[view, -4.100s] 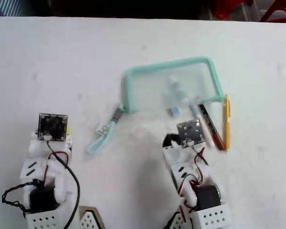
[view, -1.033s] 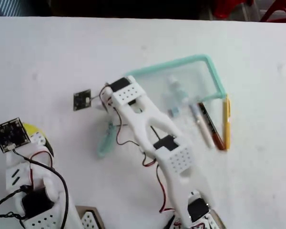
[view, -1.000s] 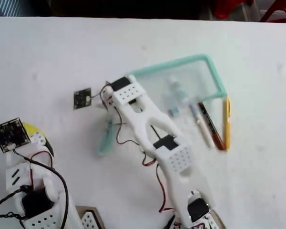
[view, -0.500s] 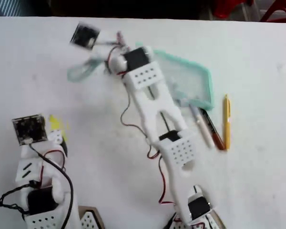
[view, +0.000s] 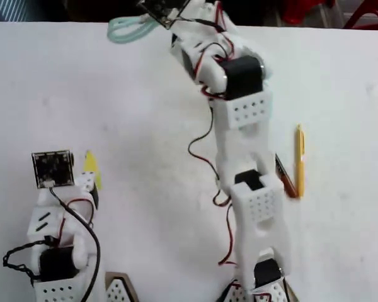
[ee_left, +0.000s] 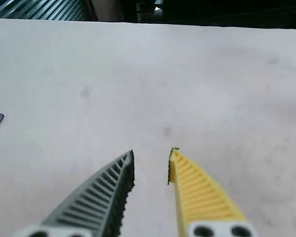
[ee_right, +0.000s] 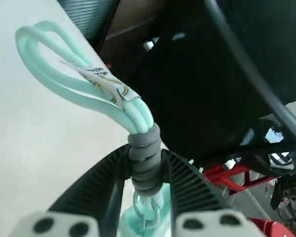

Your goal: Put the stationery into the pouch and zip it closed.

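Mint-green strap loop (ee_right: 64, 64) of the pouch (ee_right: 133, 223) clamped at its grey collar (ee_right: 144, 148) between the closed-in fingers of the right end effector (ee_right: 145, 158), loop sticking out past the fingertips, near the far edge of the surface (view: 113, 94). Just under the collar, toward the palm of that end effector, a clear clasp (ee_right: 147, 210) and a scrap of mint trim. Rest of the pouch tucked beneath the outstretched arm and impossible to make out, so no telling whether open or zipped, nor of any contents. Well behind that end effector, back alongside the forearm, a yellow pen (view: 298, 160) flat on the surface. Close beside it a dark brown pen (view: 286, 179), partly covered by the arm. Both plainly outside the pouch and far from the strap. Left end effector (ee_left: 150, 165) parked low over bare surface, grey and yellow fingers a narrow gap apart, nothing between them, nothing of the task near its tips. Judged from this: hardly begun. No stationery visibly loaded, at least two pens to pick up and slide in, zip to be drawn afterwards. Likely needed first: pouch laid flat near the pens with its mouth toward them, a strap-hung pouch offering no steady opening. Risk worth noting: grip at the collar only, body free to swing, apt to twist or fold on landing.
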Robot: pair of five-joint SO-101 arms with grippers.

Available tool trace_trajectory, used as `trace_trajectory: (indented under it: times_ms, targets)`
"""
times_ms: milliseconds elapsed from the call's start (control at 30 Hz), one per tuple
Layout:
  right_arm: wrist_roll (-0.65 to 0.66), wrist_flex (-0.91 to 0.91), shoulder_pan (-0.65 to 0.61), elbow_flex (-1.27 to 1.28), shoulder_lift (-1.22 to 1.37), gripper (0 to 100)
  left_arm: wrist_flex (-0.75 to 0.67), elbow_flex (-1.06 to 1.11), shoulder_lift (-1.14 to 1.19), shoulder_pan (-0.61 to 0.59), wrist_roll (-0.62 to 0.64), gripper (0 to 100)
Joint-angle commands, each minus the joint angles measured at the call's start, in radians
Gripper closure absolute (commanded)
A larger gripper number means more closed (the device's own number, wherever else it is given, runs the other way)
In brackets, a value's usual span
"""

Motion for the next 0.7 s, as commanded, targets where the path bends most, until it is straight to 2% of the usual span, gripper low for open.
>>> trace_trajectory:
  times_ms: [0, 167, 367, 667]
  targets:
    - [-0.006, -0.038, -0.028, -0.032, -0.156, 98.1, 0.008, -0.008, -0.007, 0.015, -0.005, 85]
    - [-0.018, -0.048, -0.058, -0.032, -0.225, 98.1, 0.008, -0.006, -0.007, 0.015, -0.005, 85]
    - [-0.172, -0.035, -0.053, -0.031, -0.228, 98.1, 0.008, -0.006, -0.007, 0.015, -0.005, 85]
    - [-0.224, 0.159, -0.094, -0.031, -0.226, 98.1, 0.008, -0.055, -0.007, 0.016, -0.008, 85]
